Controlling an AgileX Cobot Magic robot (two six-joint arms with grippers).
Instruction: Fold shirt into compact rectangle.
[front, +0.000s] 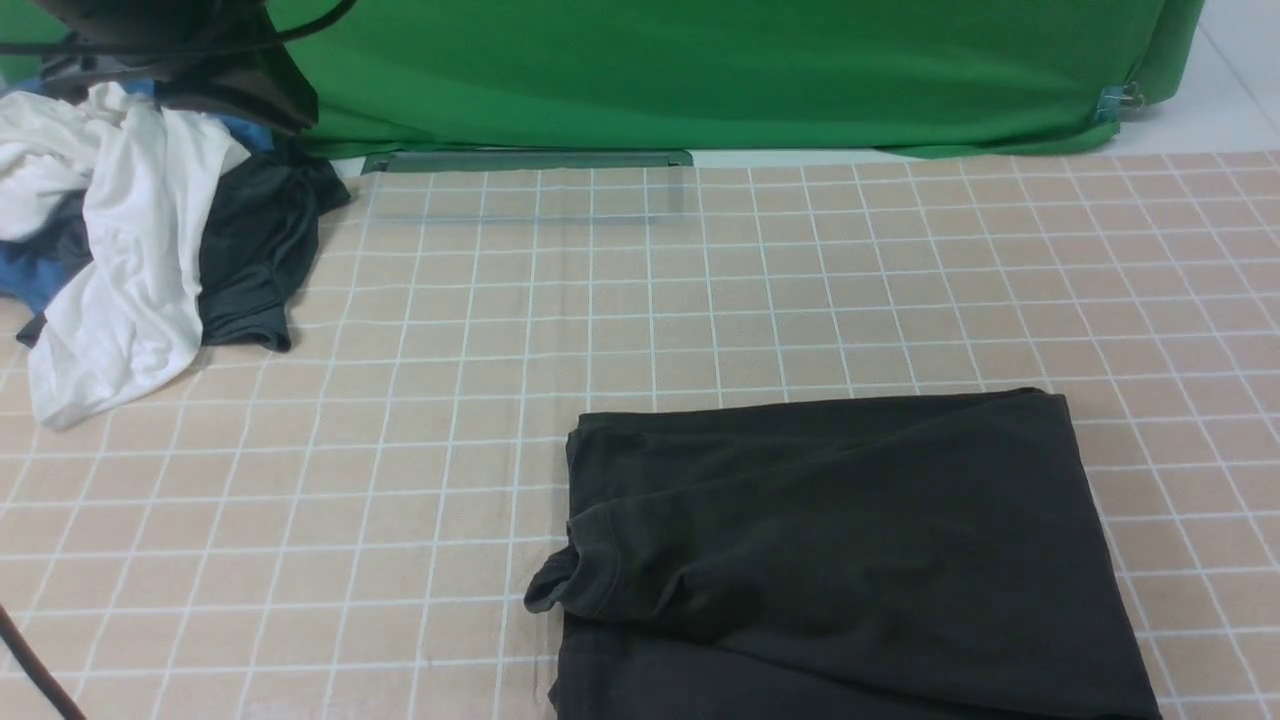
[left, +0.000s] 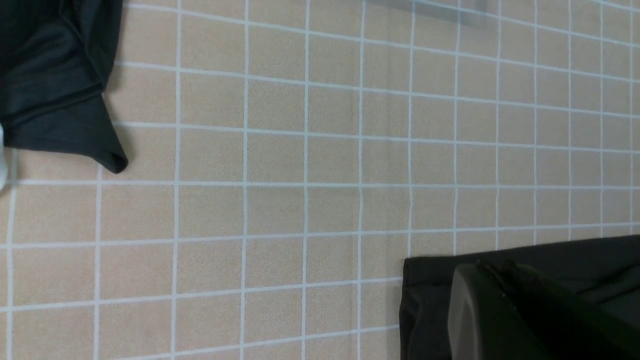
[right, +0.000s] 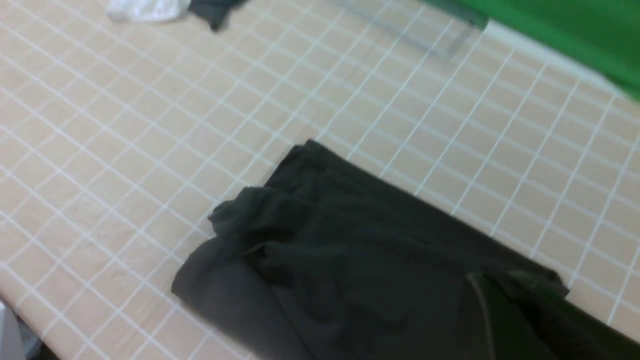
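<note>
Three loose garments, a white garment (front: 120, 260), a dark grey garment (front: 255, 250) and a blue garment, lie heaped in the upper left of the front view, well apart from the work. Further right, the shirt (front: 850, 550) sits lower centre-right on the checked cloth (front: 600, 300). It is already a rough rectangle, no print showing, but a rolled lump (front: 560, 585) pokes out of its left edge and slack creases cross the top. I'd say the job now is tidying: tuck that lump under, smooth toward the right edge, and square the corners without dragging the layers. The left arm shows in front. In the wrist views the left gripper (left: 530, 315) and right gripper (right: 530, 320) are pinched closed, holding nothing I can make out.
</note>
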